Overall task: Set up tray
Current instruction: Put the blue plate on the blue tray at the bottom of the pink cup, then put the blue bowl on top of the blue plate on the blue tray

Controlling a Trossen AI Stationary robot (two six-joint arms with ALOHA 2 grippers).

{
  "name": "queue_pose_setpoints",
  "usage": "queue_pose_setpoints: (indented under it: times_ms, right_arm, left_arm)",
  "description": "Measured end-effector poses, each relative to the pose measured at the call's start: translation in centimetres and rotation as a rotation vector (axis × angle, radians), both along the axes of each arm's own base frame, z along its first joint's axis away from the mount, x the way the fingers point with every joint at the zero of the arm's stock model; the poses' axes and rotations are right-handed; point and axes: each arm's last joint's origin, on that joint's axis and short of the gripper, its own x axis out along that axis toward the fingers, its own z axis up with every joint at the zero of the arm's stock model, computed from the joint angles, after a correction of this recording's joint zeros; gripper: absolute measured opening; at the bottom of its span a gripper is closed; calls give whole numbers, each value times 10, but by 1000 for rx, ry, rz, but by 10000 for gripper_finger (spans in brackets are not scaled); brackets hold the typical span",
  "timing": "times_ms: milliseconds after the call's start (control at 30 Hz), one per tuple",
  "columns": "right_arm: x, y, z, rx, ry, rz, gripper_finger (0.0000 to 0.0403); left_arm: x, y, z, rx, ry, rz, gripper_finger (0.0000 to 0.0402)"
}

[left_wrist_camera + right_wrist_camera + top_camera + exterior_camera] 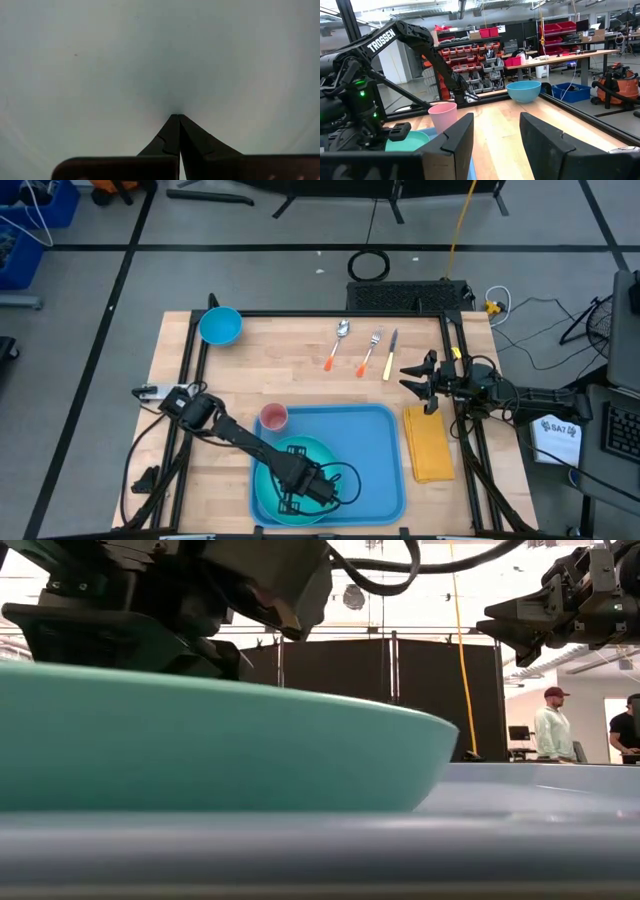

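The light-blue tray (385, 450) lies near the table's near edge, and its rim (300, 850) fills the low view's foreground. A round teal plate (268, 480) (200, 740) rests flat in the tray's left half. My left gripper (305, 492) (176, 117) is over the plate's middle. It is shut and points down at the plate's pale inner surface (150, 60). My right gripper (412, 375) (495, 135) (500, 630) hangs open above the table, just beyond the far end of the yellow-orange napkin (430, 442). My left gripper points its shut fingertips (170, 130) down at the plate's inner floor (175, 100) from above. I cannot tell whether the tips touch it. In the low view the plate's rim hides them.
A pink cup (273, 417) (443, 114) stands at the tray's far left corner. A blue bowl (220, 326) (523, 91) sits at the table's far left. A spoon (342, 330), fork (375, 340) and knife (392, 350) lie in a row far of the tray. People (552, 725) stand in the room behind.
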Motion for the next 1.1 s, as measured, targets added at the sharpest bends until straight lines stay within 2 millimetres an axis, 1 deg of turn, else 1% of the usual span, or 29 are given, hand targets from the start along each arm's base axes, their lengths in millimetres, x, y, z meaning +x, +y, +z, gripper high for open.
queue_pose_setpoints:
  times_ms: [133, 200, 300, 400, 467, 500, 600, 667, 733, 800, 867, 933, 967, 1033, 1100]
  right_arm:
    - [0, 0, 0, 0, 0, 0, 153]
    - [0, 0, 0, 0, 1, 1, 153]
    - [0, 0, 0, 0, 0, 0, 153]
    - [0, 0, 0, 0, 0, 1, 153]
    - [0, 0, 0, 3, 0, 1, 153]
    - [0, 0, 0, 9, 0, 1, 153]
    - [0, 0, 0, 17, 0, 3, 153]
    - [0, 0, -1, 18, 6, 4, 153]
    - [1, 0, -2, 20, 19, 7, 153]
    - [1, 1, -3, 20, 26, 25, 153]
    - [1, 1, -4, 21, 44, 43, 153]
    - [1, 2, -4, 26, 42, 71, 153]
    - [1, 2, -4, 35, 41, 81, 153]
    - [1, 2, -4, 52, 38, 85, 153]
    - [1, 2, -4, 54, 37, 85, 153]
  left_arm:
    - [5, 0, 7, 4, -1, 35, 9]
    - [11, 1, 19, 6, -19, 48, 21]
    - [19, 2, 56, 73, -131, 13, 33]
    - [24, 5, 93, 157, -251, -6, 35]
    - [23, 11, 113, 254, -308, 10, 35]
    - [18, 17, 125, 323, -332, 24, 36]
    - [5, 42, 159, 479, -417, 84, 36]
    - [-4, 60, 182, 485, -495, 136, 33]
    - [-15, 82, 201, 497, -554, 185, 22]
    - [-32, 106, 217, 520, -591, 228, 8]
    - [-51, 133, 230, 543, -663, 298, 5]
    - [-73, 161, 236, 546, -740, 392, 13]
    - [-85, 174, 235, 546, -772, 437, 18]
    - [-111, 199, 227, 542, -824, 548, 25]
    - [-140, 224, 212, 534, -848, 710, 26]
